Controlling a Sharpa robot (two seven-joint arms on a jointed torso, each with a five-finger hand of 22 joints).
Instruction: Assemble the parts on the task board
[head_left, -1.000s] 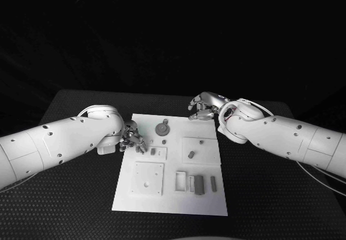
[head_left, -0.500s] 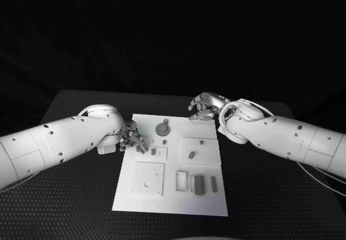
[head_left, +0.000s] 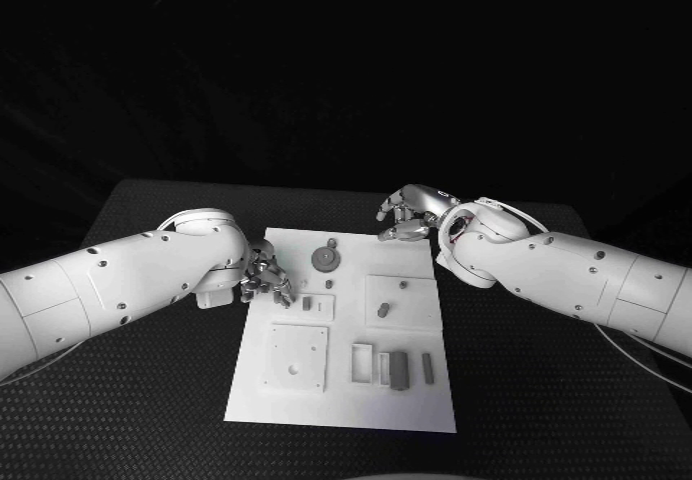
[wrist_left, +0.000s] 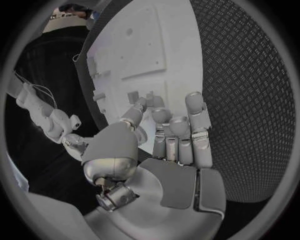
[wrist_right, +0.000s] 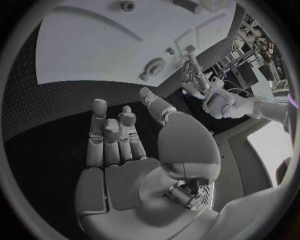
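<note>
Desk (head_left: 159, 440), black and finely textured, carries the white task board (head_left: 340, 405) lengthwise at its centre, the board's long axis running from 12 to 6 o'clock in the head view. Two white arms enter from 9 and 3 o'clock. The left robot hand (head_left: 265, 279) hangs over the board's 9 o'clock edge, fingertips pointing down just beside a small upright part (head_left: 306, 298); from the left wrist camera its fingers (wrist_left: 195, 125) lie side by side and loosely curled with the thumb set apart, and nothing shows between them. Whether the fingertips touch the board cannot be told. The right robot hand (head_left: 408, 213) hovers off the board's 1 o'clock corner, over the dark desk; from the right wrist camera (wrist_right: 134, 150) its fingers are part-extended and slightly separated, holding nothing.

On the board, a square raised plate (head_left: 299, 356) sits at 7 o'clock, a second square plate (head_left: 401, 301) at 2 o'clock with a short dark part (head_left: 384, 310) standing on it. A round gear (head_left: 327, 259) lies near 12 o'clock; the right wrist view shows the same gear (wrist_right: 154, 66) near the board's edge. At 5 o'clock stands a row of upright pieces: a pale open frame (head_left: 362, 361), then two dark bars (head_left: 398, 369) and (head_left: 426, 369), close together but apart.
</note>
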